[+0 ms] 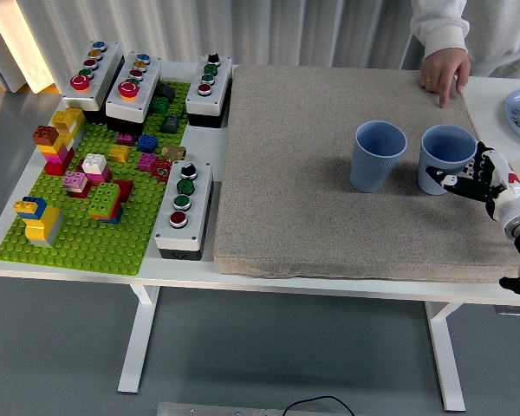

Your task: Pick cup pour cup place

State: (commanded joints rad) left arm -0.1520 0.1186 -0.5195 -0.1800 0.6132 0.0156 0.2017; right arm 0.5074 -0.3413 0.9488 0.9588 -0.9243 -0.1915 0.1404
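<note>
Far out to the left of the fingers lies a green brick baseplate studded with coloured bricks, with grey button boxes along its top and right edge. Next comes the grey felt mat, which covers the middle of the white table. On the mat stands the first blue cup, upright, just left of the fingers and apart from them. The second blue cup stands upright beside it, and the right hand is at its right side, black fingers curled against the cup's wall in a grasp, the cup resting on the mat. Beyond the fingers, at the far edge, a person's hand rests fingertips-down on the mat. At the far right a blue plate shows partly.
</note>
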